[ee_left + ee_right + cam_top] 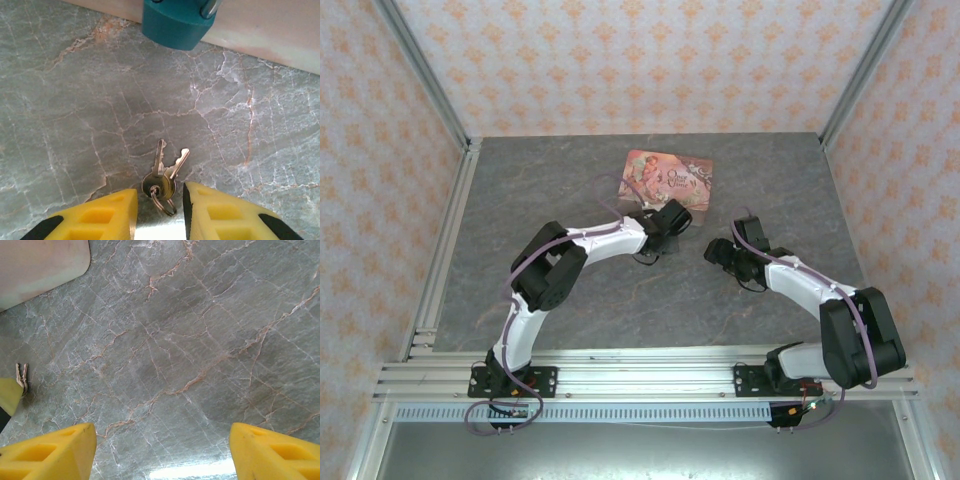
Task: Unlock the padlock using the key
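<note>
Two keys lay with blades toward twelve and one o'clock, the teal padlock at twelve beyond; left gripper straddled their ring, narrowly parted, gripping nothing; right gripper gaped wide, empty.

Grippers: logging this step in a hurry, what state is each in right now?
Left gripper: partly open, straddling the keys, not clamped.
Right gripper: open, holding nothing.
</note>
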Robot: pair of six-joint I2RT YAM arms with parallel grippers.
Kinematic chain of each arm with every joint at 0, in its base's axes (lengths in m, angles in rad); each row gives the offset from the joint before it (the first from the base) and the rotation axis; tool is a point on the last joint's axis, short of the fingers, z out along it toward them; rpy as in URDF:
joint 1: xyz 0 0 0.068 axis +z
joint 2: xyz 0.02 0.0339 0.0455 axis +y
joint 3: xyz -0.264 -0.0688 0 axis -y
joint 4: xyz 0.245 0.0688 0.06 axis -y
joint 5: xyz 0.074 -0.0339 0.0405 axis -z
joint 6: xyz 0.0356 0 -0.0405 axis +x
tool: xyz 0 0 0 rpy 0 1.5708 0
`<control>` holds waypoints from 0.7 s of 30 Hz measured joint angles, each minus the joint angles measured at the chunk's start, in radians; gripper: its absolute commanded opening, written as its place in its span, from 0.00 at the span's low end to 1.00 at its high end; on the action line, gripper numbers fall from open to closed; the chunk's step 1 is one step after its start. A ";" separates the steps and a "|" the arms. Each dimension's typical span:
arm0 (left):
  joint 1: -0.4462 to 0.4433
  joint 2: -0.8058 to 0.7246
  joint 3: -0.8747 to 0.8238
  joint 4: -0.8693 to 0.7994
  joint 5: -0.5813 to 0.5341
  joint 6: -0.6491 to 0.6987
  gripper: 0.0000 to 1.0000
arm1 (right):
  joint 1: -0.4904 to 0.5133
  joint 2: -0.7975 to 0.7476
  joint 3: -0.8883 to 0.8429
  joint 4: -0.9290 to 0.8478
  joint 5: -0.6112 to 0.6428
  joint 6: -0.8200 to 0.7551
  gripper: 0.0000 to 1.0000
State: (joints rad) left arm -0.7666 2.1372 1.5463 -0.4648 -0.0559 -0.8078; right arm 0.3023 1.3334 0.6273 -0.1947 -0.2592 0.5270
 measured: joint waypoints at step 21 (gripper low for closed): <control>-0.010 0.018 0.017 -0.037 -0.027 0.005 0.29 | 0.000 -0.001 0.000 0.000 0.000 -0.004 0.71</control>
State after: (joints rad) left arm -0.7765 2.1551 1.5631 -0.5022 -0.0834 -0.8032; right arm 0.3023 1.3323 0.6273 -0.1951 -0.2596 0.5228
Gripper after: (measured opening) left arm 0.285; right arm 0.709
